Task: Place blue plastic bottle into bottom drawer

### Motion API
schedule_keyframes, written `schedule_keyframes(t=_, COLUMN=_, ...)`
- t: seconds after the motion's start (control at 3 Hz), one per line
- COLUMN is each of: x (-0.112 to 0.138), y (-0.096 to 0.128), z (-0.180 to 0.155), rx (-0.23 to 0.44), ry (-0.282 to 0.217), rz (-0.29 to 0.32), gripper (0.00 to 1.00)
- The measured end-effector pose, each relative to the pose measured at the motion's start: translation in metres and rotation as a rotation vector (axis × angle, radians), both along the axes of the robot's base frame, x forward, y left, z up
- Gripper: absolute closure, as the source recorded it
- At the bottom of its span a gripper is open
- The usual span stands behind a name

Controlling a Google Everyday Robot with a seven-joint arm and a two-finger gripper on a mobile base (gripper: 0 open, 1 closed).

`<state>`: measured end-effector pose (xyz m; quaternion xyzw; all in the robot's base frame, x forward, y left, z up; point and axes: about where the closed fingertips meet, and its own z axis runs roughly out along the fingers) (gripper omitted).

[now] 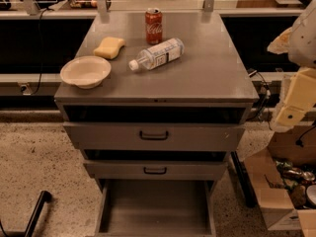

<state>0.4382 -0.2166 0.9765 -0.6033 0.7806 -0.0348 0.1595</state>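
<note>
1. One blue plastic bottle (158,54) lies on its side on the bench (212,78), near the middle of the top. Its white cap points toward the front left, and its labelled body runs back toward the right.
2. We find a red soda can (153,25) standing upright just behind the bottle.
3. We find a yellow sponge (109,47) to the left of the bottle and apart from it. A pale bowl (85,71) sits upright just in front of the sponge, near the front-left corner.
4. Below the bench top we see the upper drawer (197,138) and the middle drawer (197,171), each with a dark handle. Beneath them the bottom drawer (153,206) stands pulled out, its flat grey floor in plain view.
5. The claw (291,113) hangs at the right edge of the view, beside the cabinet's right side and well apart from the bottle. It is wide open.
6. A cardboard box (269,191) rests on the speckled floor (39,157) at the lower right, under the claw.
</note>
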Motion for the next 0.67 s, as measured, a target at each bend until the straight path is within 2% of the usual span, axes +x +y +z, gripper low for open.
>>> schedule_keyframes(t=0.33, x=0.001, y=0.001, z=0.001, rx=0.0, ry=-0.004, rz=0.002, gripper=0.0)
schedule_keyframes(t=0.67, x=0.03, y=0.034, z=0.004, rx=-0.054, ry=-0.031, rz=0.142, gripper=0.0)
